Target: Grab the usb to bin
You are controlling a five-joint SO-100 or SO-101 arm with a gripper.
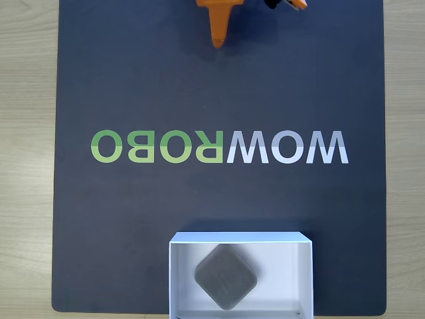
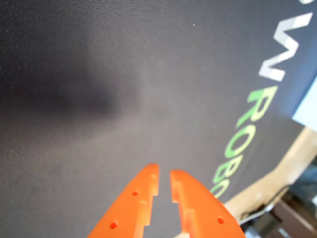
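Item: usb (image 1: 226, 276), lying flat inside the bin (image 1: 292, 266), well apart from our gripper (image 2: 164, 184). Step, as we judge it: delivery done; the next move calls only for staying clear. Fingers (image 2: 141, 191): a narrow gap between them, holding nothing, above bare mat (image 2: 124, 99).

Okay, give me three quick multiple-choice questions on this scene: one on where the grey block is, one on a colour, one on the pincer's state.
1. Where is the usb?
A. on the lettering
B. inside the bin
C. on the bare wood

2. What colour is the pincer?
A. orange
B. blue
C. white

3. What does the pincer hold?
A. the block
B. a cable
C. nothing

Answers: 1 B, white walls surround the block in the fixed view. 2 A, orange fingers in the wrist view. 3 C, only dark mat shows in the narrow gap between the fingers.
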